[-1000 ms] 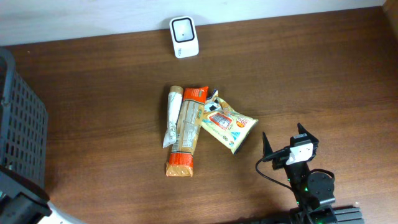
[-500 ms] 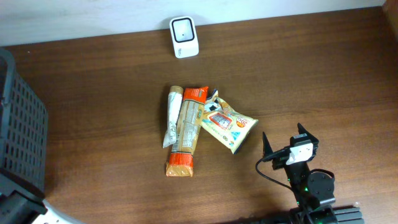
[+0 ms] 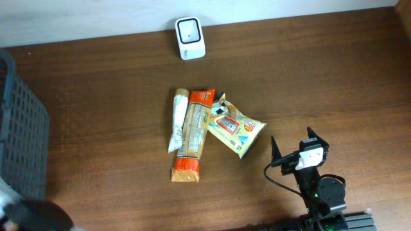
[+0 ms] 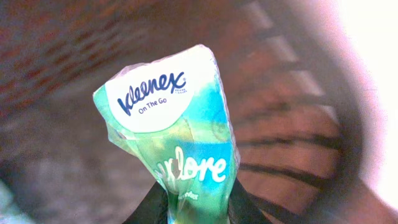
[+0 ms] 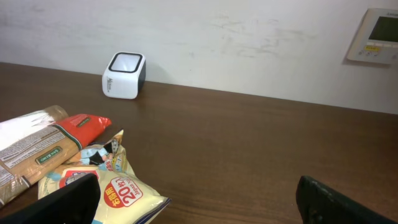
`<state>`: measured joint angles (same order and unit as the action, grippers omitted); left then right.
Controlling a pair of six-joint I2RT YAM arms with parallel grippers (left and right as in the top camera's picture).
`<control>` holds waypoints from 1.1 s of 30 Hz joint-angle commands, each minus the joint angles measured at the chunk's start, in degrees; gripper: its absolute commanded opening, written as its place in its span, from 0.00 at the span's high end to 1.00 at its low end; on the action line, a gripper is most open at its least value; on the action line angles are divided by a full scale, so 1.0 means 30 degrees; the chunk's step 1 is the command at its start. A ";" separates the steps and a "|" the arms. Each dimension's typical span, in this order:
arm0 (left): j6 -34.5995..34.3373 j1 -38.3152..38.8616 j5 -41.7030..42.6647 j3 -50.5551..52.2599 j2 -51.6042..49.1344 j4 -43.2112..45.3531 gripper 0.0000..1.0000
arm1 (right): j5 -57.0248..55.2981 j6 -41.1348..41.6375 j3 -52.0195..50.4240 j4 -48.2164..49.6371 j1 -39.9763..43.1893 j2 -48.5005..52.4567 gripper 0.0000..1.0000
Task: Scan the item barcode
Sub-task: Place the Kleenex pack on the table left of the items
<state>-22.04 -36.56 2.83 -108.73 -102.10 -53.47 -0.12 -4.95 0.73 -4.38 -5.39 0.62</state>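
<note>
Left gripper [image 4: 196, 213]: pinched on the lower end of a tissue pack [image 4: 174, 130], which is held upright before the blurred basket [image 4: 298, 146].
Right gripper [image 3: 293, 144]: spread wide, nothing held.
Scanner [image 3: 190, 37]: set at the table's [image 3: 321, 77] far edge, well apart from the snack packets [image 3: 205, 131].

left wrist: Kleenex pack [image 4: 180, 143] lower end cut at 6 o'clock, left tool [image 4: 196, 210] barely visible, basket [image 4: 298, 143] blurred | overhead: left arm [image 3: 35, 218] a blur at 7 o'clock | right wrist: wall panel [image 5: 376, 34] cut at 2 o'clock
</note>
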 commanded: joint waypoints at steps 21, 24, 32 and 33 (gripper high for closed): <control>0.2601 1.5708 0.0641 0.6164 -0.5486 -0.2288 0.80 | 0.0022 -0.0058 -0.0138 -0.0066 0.0087 -0.0138 0.01; 0.2601 1.6072 0.0634 0.6135 -0.5676 -0.2193 0.47 | 0.0022 -0.0058 -0.0138 -0.0066 0.0087 -0.0138 0.01; 0.2965 1.6240 -0.2033 -0.0452 -0.4962 -0.6200 0.29 | 0.0022 -0.0058 -0.0138 -0.0066 0.0087 -0.0138 0.01; 0.2965 1.6203 -0.3024 -0.2142 -0.4779 -0.7111 0.27 | 0.0022 -0.0058 -0.0138 -0.0066 0.0087 -0.0138 0.01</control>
<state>-13.93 12.01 1.67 -103.94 -119.26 -70.85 -0.12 -4.95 0.73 -4.38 -5.39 0.62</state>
